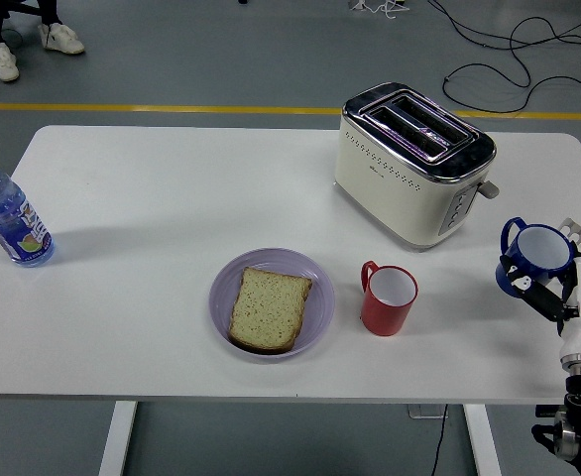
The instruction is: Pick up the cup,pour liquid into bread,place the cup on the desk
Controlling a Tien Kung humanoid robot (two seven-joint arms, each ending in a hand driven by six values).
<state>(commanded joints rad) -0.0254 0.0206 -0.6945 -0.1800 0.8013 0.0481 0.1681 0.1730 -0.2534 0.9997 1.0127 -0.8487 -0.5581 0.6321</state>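
Head view: right hand (548, 288) grips blue cup (534, 256), prob. off table; toaster (413, 163) near.

A white table (172, 208) fills the middle of the frame. Upper right of centre stands a cream toaster (409, 164) with a shiny silver top and a dotted line along its side. At the centre, a pale purple plate (315, 288) bears tan, brown-crusted bread (269, 307). Beside it is a red cup (388, 298), white inside. At the right edge is a dark blue cup (533, 256), white inside. At the left edge is a clear blue bottle (8, 215) with a blue cap. Along the top, the grey floor (221, 59) carries a yellow stripe.
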